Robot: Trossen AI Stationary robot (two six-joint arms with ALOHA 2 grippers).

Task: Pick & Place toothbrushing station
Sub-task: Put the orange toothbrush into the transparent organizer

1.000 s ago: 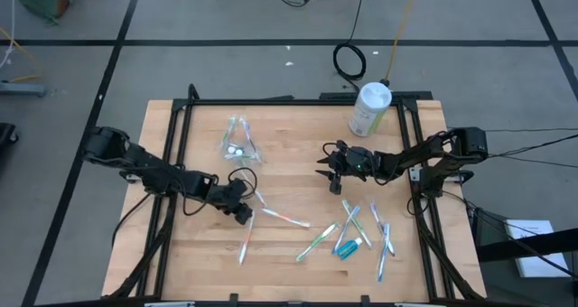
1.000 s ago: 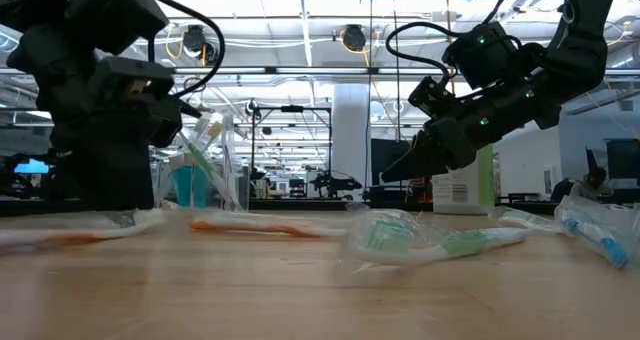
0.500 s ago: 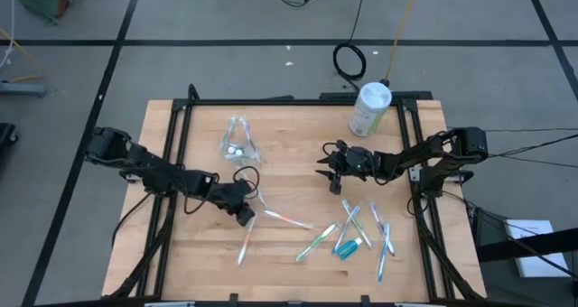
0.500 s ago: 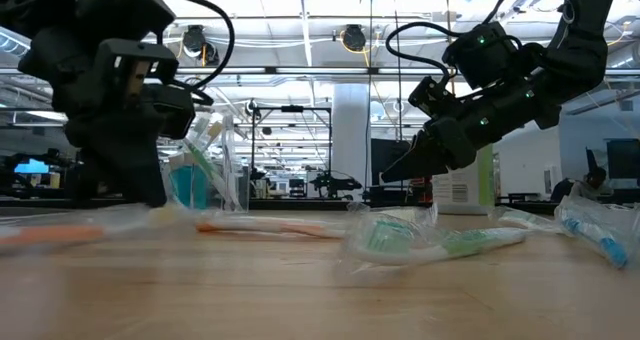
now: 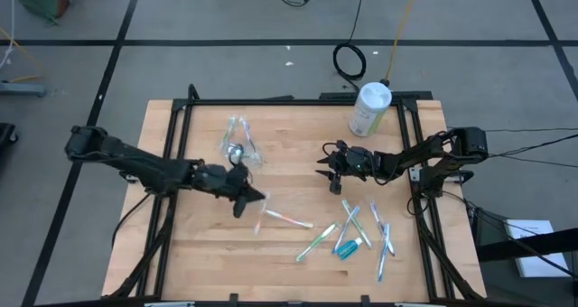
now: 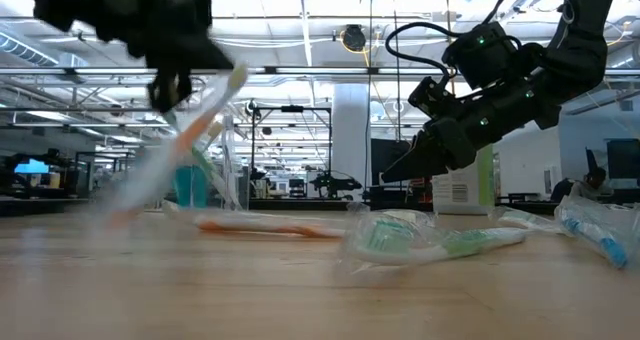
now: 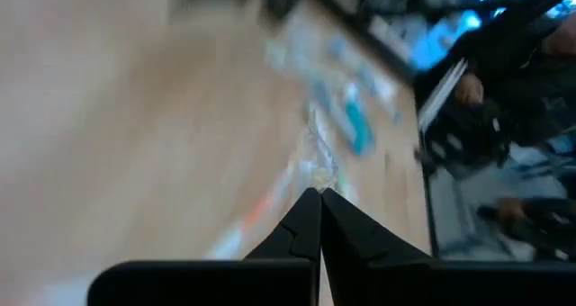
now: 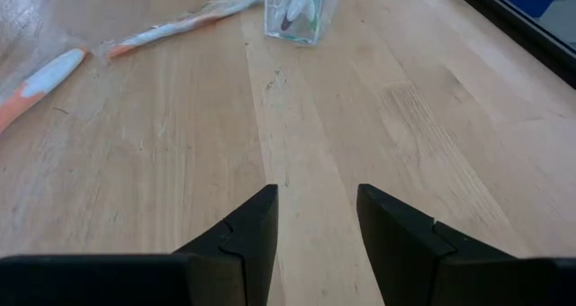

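Wood counter (image 5: 298, 135), black frame, lab ceiling lights behind. Left gripper (image 5: 242, 195) has lifted off the counter since half a second ago and swung toward the clear cup (image 5: 237, 140); fingers pressed together, pinching an orange-handled toothbrush (image 6: 185, 145) that now hangs tilted above the surface in the low view. The brush that lay by the left gripper near the front edge is gone from there, so the pick looks good.

Cup sits far-left of centre, some brushes already standing in it. Right gripper (image 5: 329, 170) unchanged, hovering mid-counter with fingers spread, nothing held.

Still loose: an orange brush (image 5: 287, 219) at centre, green and blue brushes (image 5: 348, 221) plus a blue toothpaste tube (image 5: 348, 247) near right. White canister (image 5: 369, 108) far right.

Next likely: carry to cup, drop in.
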